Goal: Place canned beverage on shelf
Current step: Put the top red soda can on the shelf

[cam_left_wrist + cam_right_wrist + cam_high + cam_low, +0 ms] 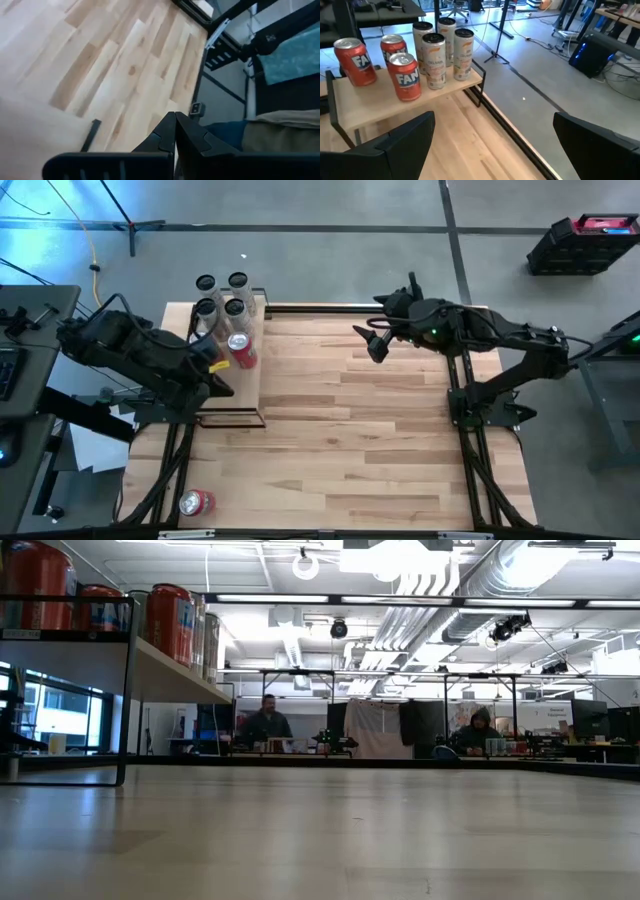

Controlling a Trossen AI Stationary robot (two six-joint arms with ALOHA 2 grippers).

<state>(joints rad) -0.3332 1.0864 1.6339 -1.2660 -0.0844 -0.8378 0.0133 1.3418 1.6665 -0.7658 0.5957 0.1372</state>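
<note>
The left gripper (175,131) is closed and empty, beside the shelf (252,370). The right gripper (376,340) hangs wide open over the counter (380,440), holding nothing. One red can (197,502) stands upright at the counter's near left corner, well apart from both. Seven cans appear to stand on the shelf. Risk: the lone can may tip over when nudged; crowded shelf cans may topple.

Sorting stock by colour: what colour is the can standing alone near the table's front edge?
Red with a silver top, clearest in the high view.
</note>
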